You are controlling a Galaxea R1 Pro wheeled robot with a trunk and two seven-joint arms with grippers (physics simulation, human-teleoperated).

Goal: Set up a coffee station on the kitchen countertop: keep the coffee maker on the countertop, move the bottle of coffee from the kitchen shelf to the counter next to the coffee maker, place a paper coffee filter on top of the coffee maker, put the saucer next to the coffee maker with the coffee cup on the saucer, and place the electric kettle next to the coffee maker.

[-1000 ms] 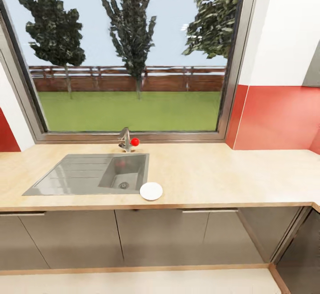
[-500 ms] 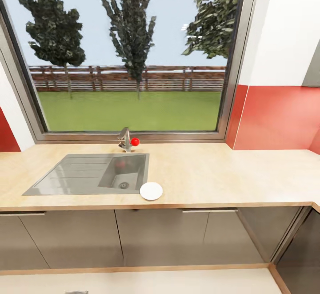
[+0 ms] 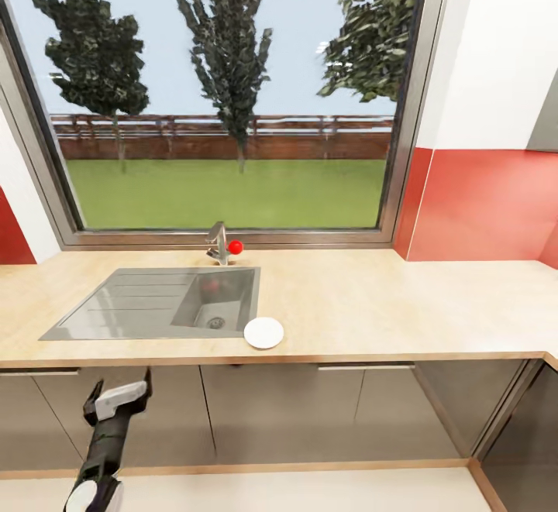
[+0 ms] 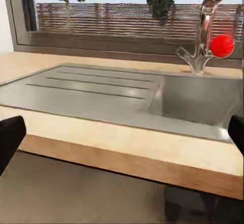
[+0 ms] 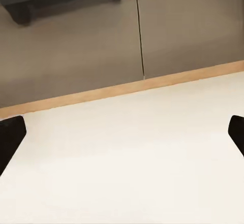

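Note:
A small white round saucer (image 3: 263,332) lies on the wooden countertop (image 3: 372,310), just off the front right corner of the steel sink (image 3: 155,312). My left gripper (image 3: 120,396) is raised in front of the lower cabinets, below the counter's front edge and left of the saucer. In the left wrist view this gripper (image 4: 122,137) is open and empty, its dark fingertips (image 4: 9,138) at the picture's sides, facing the sink (image 4: 101,94). My right gripper (image 5: 122,135) is open too, with nothing in it, over pale floor.
A faucet (image 3: 218,242) with a red knob (image 3: 235,246) stands behind the sink under a large window. Grey cabinet doors (image 3: 310,411) run below the counter. The counter turns a corner at the right, by a red backsplash (image 3: 480,206).
My left arm has risen into the head view at the lower left. The saucer and the rest of the scene have not moved.

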